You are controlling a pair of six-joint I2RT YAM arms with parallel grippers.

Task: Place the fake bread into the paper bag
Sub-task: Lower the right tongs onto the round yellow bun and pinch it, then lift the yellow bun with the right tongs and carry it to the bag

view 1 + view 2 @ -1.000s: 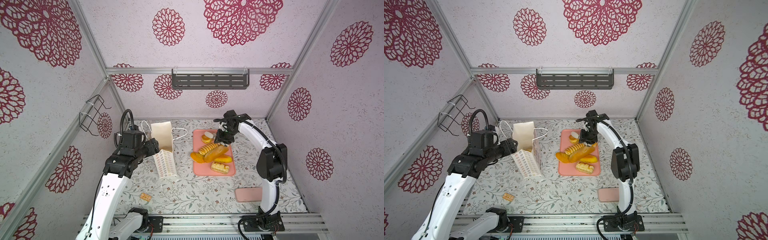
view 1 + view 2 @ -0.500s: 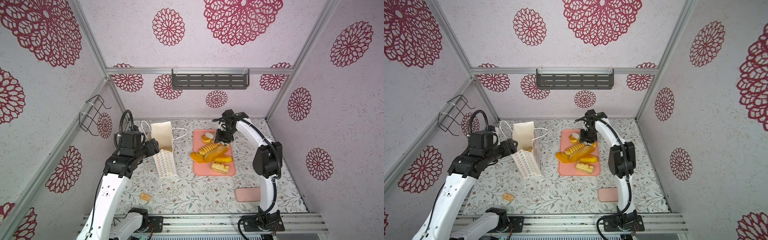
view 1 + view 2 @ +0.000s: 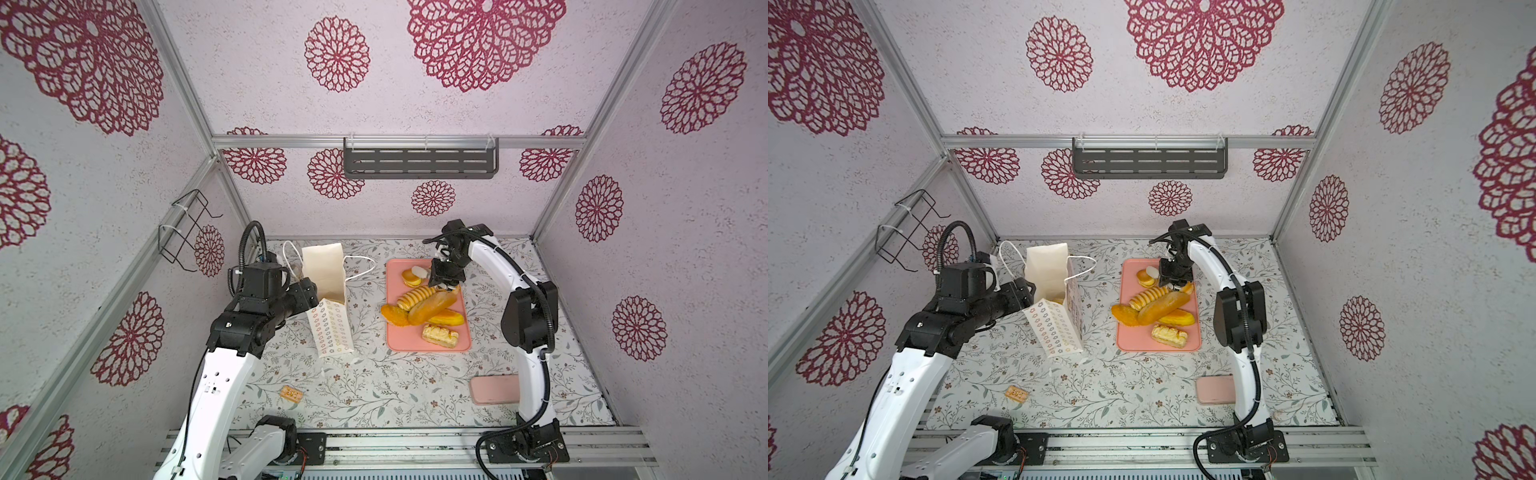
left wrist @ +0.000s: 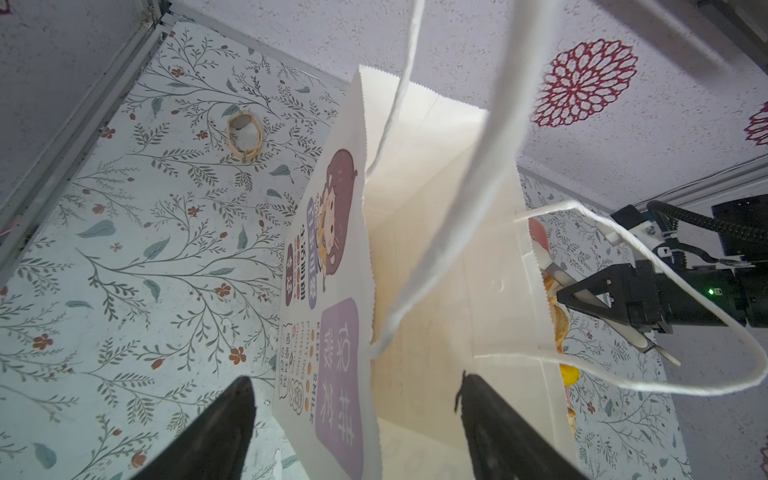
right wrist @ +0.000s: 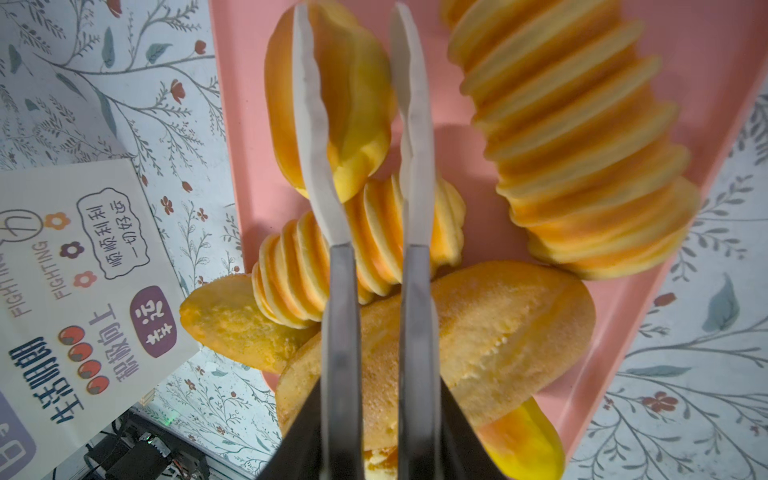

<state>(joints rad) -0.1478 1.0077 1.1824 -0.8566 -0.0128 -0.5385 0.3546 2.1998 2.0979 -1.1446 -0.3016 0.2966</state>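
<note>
Several pieces of fake bread lie on a pink tray (image 3: 395, 341). Among them are a long loaf (image 3: 432, 308), a ridged roll (image 3: 415, 296) and a pale pastry (image 3: 440, 335). At the tray's far end my right gripper (image 5: 351, 25) has its white fingers drawn close on a round bun (image 5: 361, 83), pinching part of it. The paper bag (image 3: 332, 328) stands left of the tray with its mouth open. My left gripper (image 4: 355, 415) is open and straddles the bag's printed wall (image 4: 336, 345) at the rim. One black finger is outside the bag and the other is over the mouth.
A flat pink case (image 3: 494, 388) lies at the front right beside the right arm's base. A small tan cracker (image 3: 291, 392) sits front left. A grey shelf (image 3: 419, 162) hangs on the back wall and a wire rack (image 3: 187, 232) on the left wall.
The right gripper's fingers have drawn closer together around the bun at the far end of the tray. The left arm and the bag have not moved.
</note>
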